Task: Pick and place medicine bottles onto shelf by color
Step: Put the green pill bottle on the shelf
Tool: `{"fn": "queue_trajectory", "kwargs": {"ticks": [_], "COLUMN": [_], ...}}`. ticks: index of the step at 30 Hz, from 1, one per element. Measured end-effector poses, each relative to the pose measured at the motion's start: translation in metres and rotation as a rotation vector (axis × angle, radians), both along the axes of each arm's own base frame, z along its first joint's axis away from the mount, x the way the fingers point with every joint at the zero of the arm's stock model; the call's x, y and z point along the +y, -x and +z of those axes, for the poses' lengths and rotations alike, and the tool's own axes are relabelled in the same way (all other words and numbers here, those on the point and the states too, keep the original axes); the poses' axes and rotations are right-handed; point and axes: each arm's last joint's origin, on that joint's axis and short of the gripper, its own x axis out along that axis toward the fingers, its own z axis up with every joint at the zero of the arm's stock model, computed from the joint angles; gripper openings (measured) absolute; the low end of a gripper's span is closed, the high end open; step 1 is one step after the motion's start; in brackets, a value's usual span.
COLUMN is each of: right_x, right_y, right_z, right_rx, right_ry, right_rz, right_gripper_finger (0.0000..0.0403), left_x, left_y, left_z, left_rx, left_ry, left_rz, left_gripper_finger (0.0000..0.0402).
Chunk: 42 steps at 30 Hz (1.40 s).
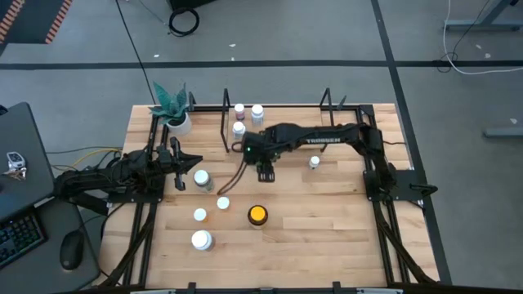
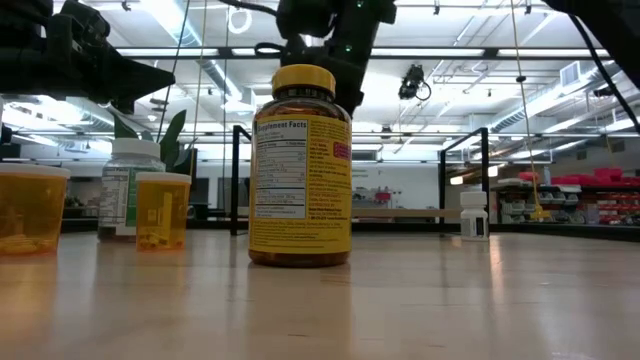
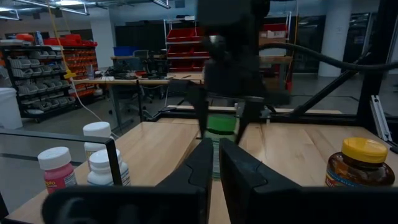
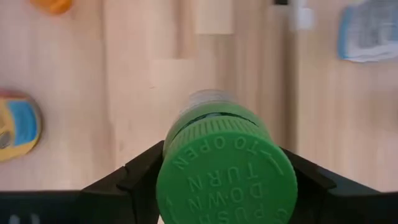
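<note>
My right gripper hangs over the table's middle, just in front of the shelf, shut on a green-capped bottle. The left wrist view shows that bottle between the right arm's fingers. Three white-capped bottles stand on the shelf's left end. More bottles stand on the table: a large yellow-capped one, several white-capped ones, and a small white one. My left gripper waits at the table's left, near the white-capped bottle, its fingers together. My right gripper pinches the green bottle between its two fingers, one on each side of the green cap. They come from above, pointing down. The bottle stays upright below them. Whether its base is off the table I cannot tell.
A white pot with a teal plant stands at the far left corner. Black wire uprights frame the shelf. Free wood lies right of the small white bottle and along the near right. In the low view the yellow bottle stands nearest.
</note>
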Motion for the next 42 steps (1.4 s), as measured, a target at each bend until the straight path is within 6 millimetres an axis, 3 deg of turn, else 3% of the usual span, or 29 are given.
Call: {"fn": "queue_trajectory", "kwargs": {"ticks": [8,23,30,42], "right_x": [-0.034,-0.073,-0.087,-0.100], "right_y": [0.002,0.005,0.008,0.010], "right_z": [0.002,0.024,0.025,-0.003], "right_rx": [-0.039,-0.081,-0.096,-0.088], "right_ry": [0.005,0.006,0.010,0.023], "right_rz": [-0.081,-0.189,-0.211,-0.221], "right_gripper_finger": [0.0244,0.0243,0.0243,0.0245], "left_x": [0.000,0.000,0.000,0.000], "left_y": [0.000,0.000,0.000,0.000], "left_z": [0.000,0.000,0.000,0.000], "left_rx": [0.000,0.000,0.000,0.000], "left_ry": [0.000,0.000,0.000,0.000], "left_rz": [0.001,0.000,0.000,0.000], "left_gripper_finger": [0.0025,0.0036,0.0027,0.0036]}}
